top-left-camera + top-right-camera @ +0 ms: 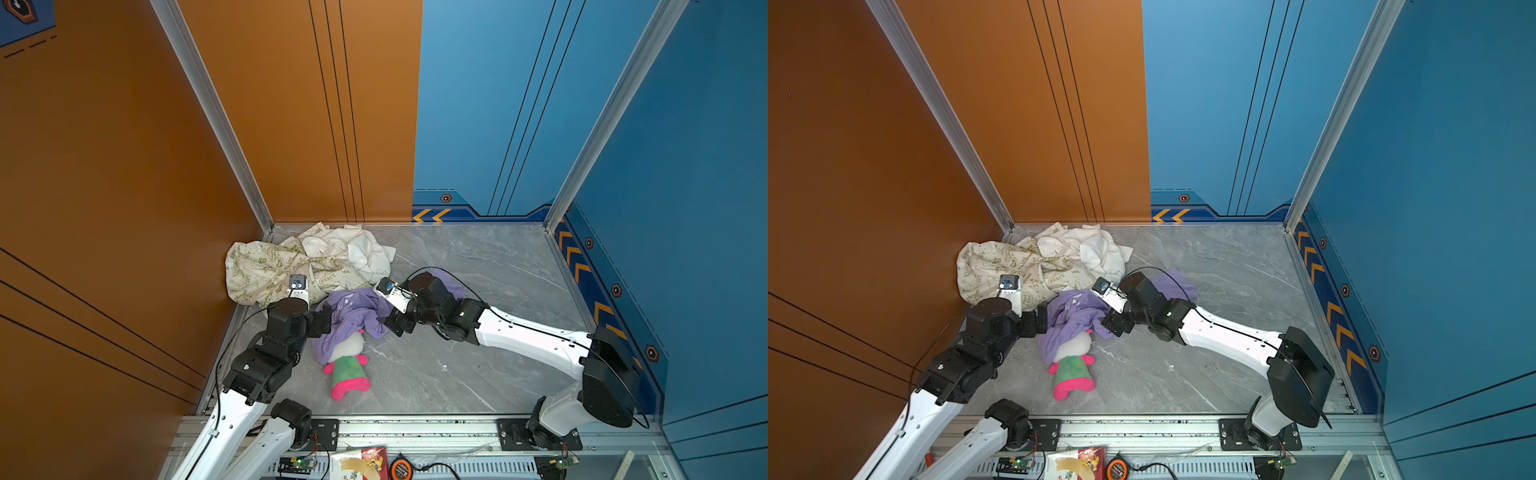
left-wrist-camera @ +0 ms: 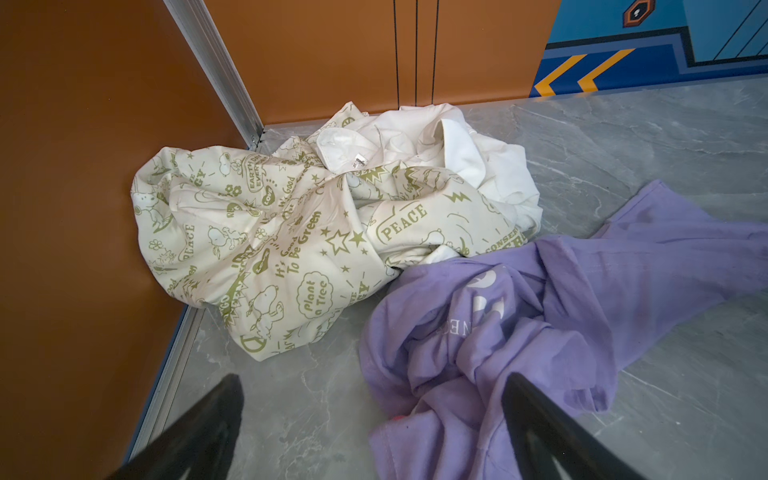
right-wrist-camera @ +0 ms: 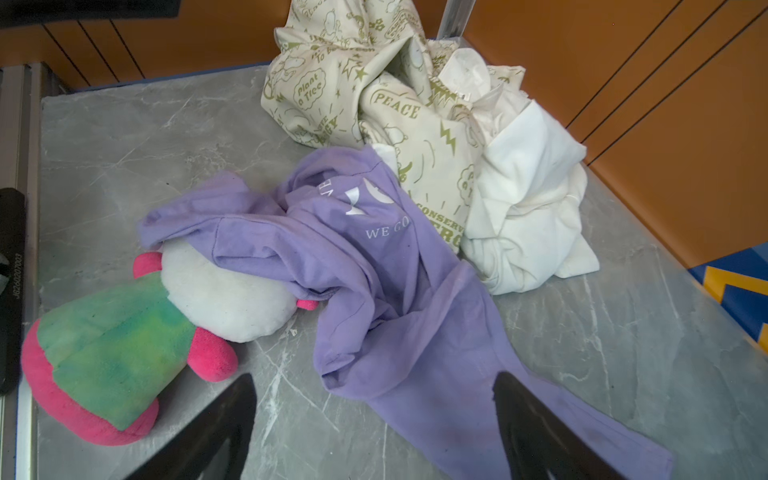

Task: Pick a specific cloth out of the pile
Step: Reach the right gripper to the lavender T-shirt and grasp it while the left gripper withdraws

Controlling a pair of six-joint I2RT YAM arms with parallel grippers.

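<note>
The pile (image 1: pixel 282 266) is sitting in the far left corner of the surface (image 1: pixel 478 353). The left claw (image 2: pixel 374 378) and right claw (image 3: pixel 376 376) are both gaping open, gripping nothing, over a purple shirt (image 1: pixel 353 311) lying just beside it; whether either is touching the shirt is hard to tell.

Cloth pile (image 2: pixel 299 232) in the bench (image 2: pixel 623 145) corner

Cream doodle-print fabric tangled with plain white cloth lies against the orange wall (image 2: pixel 83 208). A purple shirt (image 2: pixel 498 332) touches the pile's edge, and the left end effector (image 2: pixel 374 378) hangs near the pile, spread wide.
</note>
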